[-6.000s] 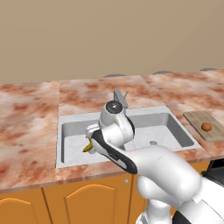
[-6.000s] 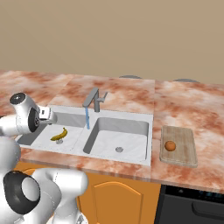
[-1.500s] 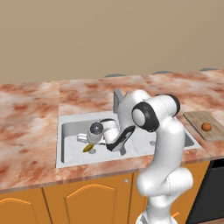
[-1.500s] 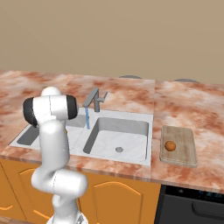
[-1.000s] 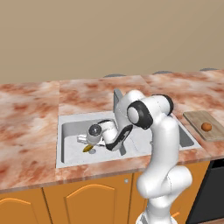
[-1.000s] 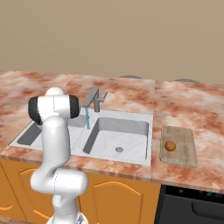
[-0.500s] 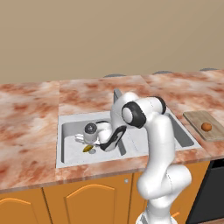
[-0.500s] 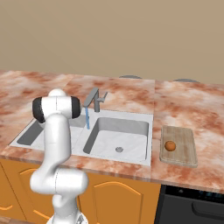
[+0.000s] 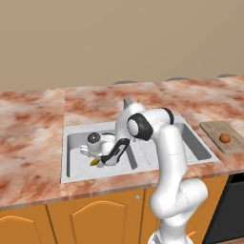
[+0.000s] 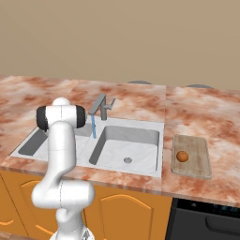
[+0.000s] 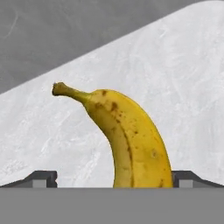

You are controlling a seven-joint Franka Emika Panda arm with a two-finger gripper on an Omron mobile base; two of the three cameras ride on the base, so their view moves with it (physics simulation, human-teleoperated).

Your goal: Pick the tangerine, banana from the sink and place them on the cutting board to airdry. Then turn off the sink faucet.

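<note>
Now, left base view: white arm w/ dark joints bends down into the left basin of the light grey double-basin sink (image 9: 71,143). Its two-finger gripper (image 9: 95,157) sits low in that basin, right over the small curved yellow banana (image 9: 95,161), of which just a yellow tip w/ a brownish end pokes out beneath the hand. Grey metal faucet (image 9: 127,103) w/ square post stands behind the arm, mostly hidden. Far to the gripper's right, well apart, the flat light-brown wooden cutting board (image 9: 224,136) lies on the marbled pink countertop (image 9: 33,114), w/ the small round orange tangerine (image 9: 225,138) resting on it.

Right base view: arm's upper link blocks the left basin, so gripper & banana are hidden. Faucet spout angles over the divider, thin blue water stream (image 10: 93,126) running down from it. Right basin holds just its round drain (image 10: 127,160). Tangerine sits on the board, on the far side of that basin from the arm.

Hand view: banana lies on the pale basin floor between the two dark fingertips (image 11: 41,178), stem pointing up-left, brown speckles on the peel. Jaws stand fully spread, one tip each side of the fruit w/ gaps showing, nothing gripped.
</note>
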